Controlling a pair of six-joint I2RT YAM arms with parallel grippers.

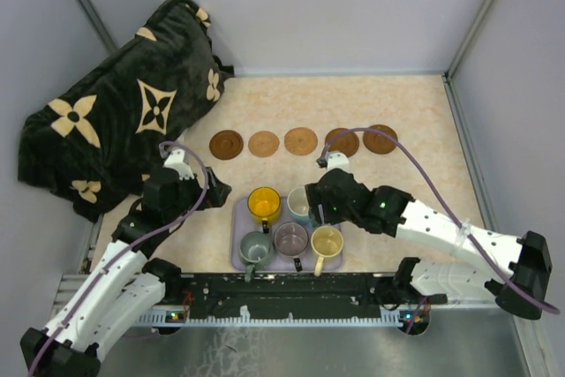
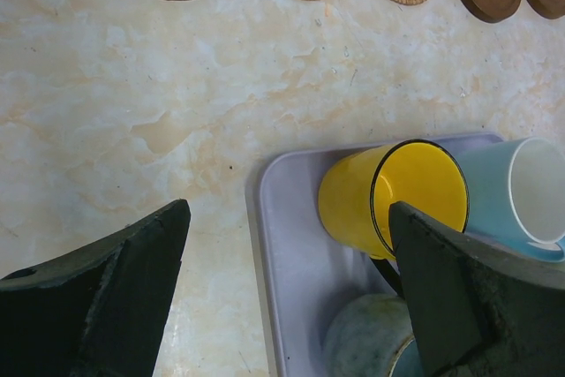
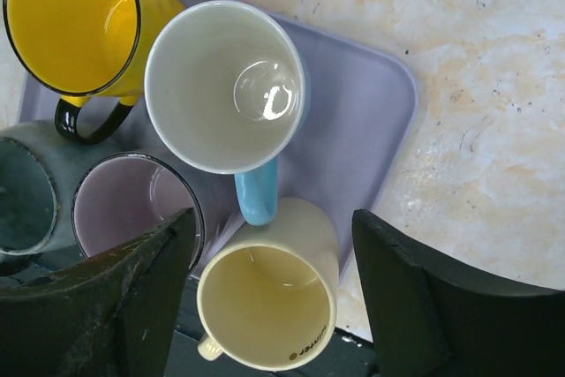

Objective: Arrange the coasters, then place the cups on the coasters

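5 coasters (image 1: pixel 301 140) rowed far. Left fingers (image 2: pixel 115 306) wide; right fingers (image 3: pixel 424 306) straddle cream cup (image 3: pixel 265 306), grip unclear. Next: close, lift.

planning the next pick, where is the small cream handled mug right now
In the top view, the cream handled mug sits in the near right corner of the lavender rectangular tray, right of the mauve-purple mug.

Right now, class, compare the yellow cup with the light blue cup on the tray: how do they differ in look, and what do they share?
The yellow cup is yellow inside and out; the light blue cup is white inside. The yellow cup has a black rim and black handle; the light blue cup's handle is blue. Both stand upright and empty on the lavender tray.
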